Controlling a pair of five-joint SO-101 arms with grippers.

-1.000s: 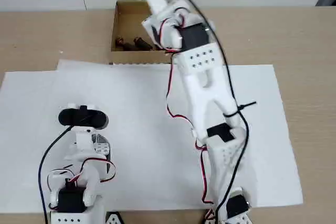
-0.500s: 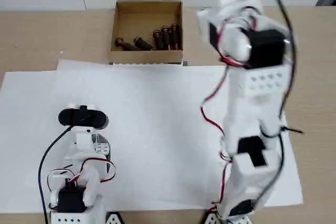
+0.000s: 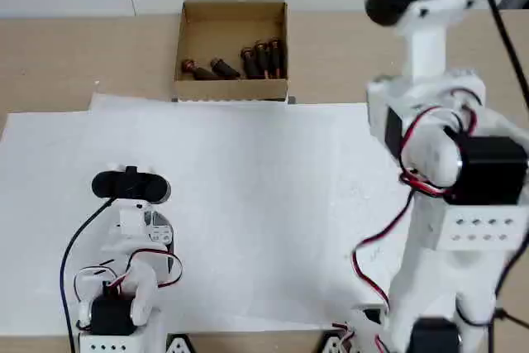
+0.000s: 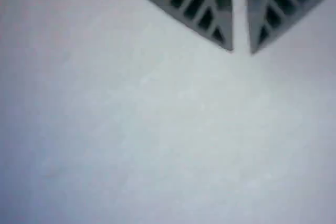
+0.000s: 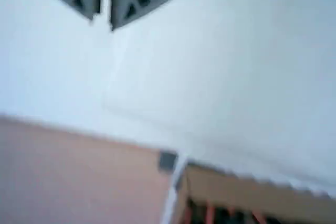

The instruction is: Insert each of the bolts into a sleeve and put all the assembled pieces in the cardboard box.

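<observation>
1. Cardboard box [image 3: 231, 88] — open-topped, it stands on the wooden worktop [image 3: 83, 55] at the far edge of the white paper sheet [image 3: 248, 188]. Its front wall is just beside the sheet's edge.
2. Box contents: assembled pieces [image 3: 263, 59], dark bodies with reddish-brown ends. Five can be counted.
   - Three lie side by side, touching one another, toward the right wall.
   - Two lie in a row along the front wall, toward the left wall.
   - All five sit in the front half of the box.
3. Left arm [image 3: 124, 287]: folded low over the near left part of the paper sheet, well apart from the box.
4. Left end effector [image 4: 240, 50]: close above the paper sheet. The fingers are drawn together to a thin slit, with nothing between them.
5. Right arm [image 3: 446, 171]: raised at the right side of the sheet, with its wrist high and to the right of the box.
6. Right end effector [image 5: 103, 22]: fingers brought together to a thin slit, gripping nothing. The right wrist view shows the sheet's edge, a strip of bare worktop and one corner of the cardboard box — reddish piece ends are visible just inside it.
</observation>
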